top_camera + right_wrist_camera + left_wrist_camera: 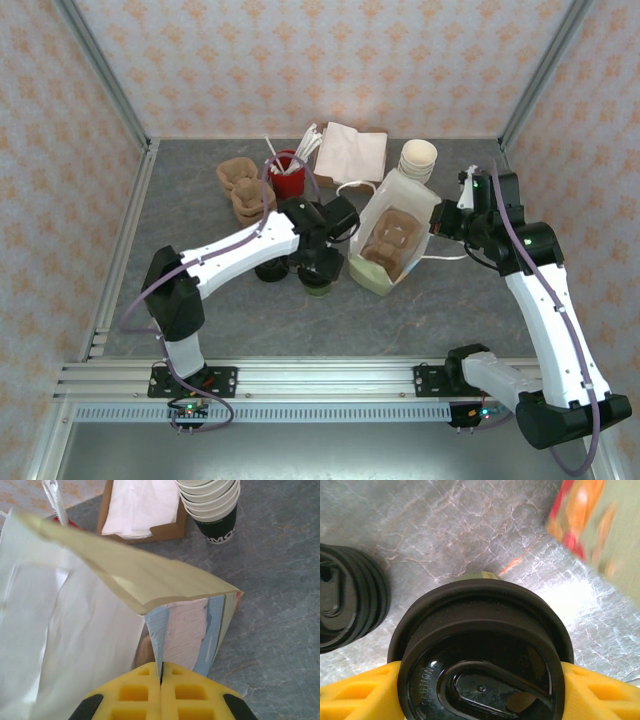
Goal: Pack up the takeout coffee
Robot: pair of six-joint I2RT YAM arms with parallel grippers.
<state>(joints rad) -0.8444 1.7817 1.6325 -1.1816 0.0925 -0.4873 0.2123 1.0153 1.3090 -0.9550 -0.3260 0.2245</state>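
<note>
The coffee cup (318,286) stands upright on the table (480,320), at the centre of the top view, with its black lid (480,655) directly under the left wrist. The left fingers (355,696) are spread, one on each side of the lid; whether they press on it cannot be told. The bag (400,205) lies just right of the cup, its edge pinched between the pressed-together right fingers (135,692). The left arm is the nearer one.
</note>
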